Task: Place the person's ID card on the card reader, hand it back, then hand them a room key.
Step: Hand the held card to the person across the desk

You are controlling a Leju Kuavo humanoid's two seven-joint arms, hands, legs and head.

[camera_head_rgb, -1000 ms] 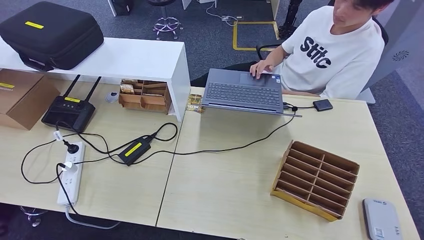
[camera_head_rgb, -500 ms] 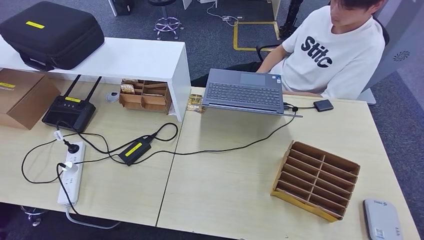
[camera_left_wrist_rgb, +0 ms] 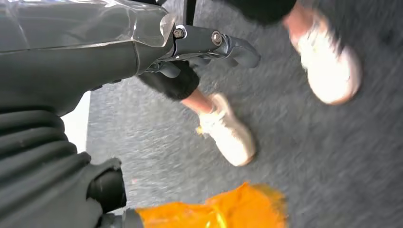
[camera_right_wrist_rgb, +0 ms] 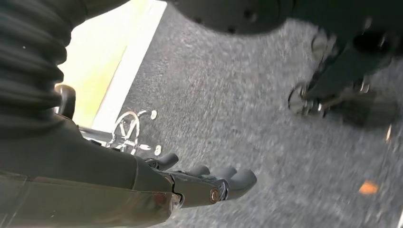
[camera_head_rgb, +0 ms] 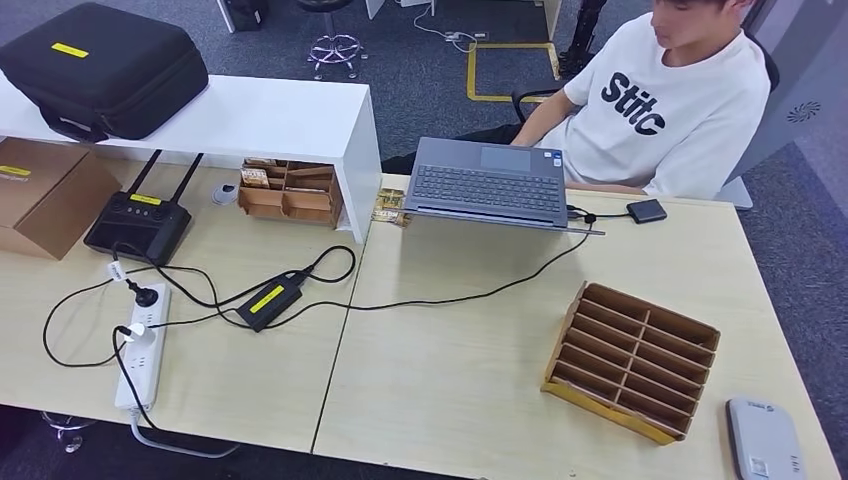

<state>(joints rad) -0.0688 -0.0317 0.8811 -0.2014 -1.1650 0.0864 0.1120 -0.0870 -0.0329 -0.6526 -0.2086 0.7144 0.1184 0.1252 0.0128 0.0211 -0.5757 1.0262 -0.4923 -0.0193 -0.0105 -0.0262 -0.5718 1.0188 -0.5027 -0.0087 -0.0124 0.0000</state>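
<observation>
The left hand point(camera_left_wrist_rgb: 190, 52), seen in the left wrist view behind its grey ribbed cover, hangs low over grey carpet with its dark fingers point(camera_left_wrist_rgb: 237, 47) stretched out side by side and nothing between them. The right hand point(camera_right_wrist_rgb: 199, 183), seen in the right wrist view, hangs over the carpet in the same way, its dark fingers point(camera_right_wrist_rgb: 235, 179) extended together and holding nothing.

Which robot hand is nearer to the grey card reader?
Probably right. The card reader lies at the table's right end; right robot hand hangs over floor that side, left robot hand opposite.
</observation>
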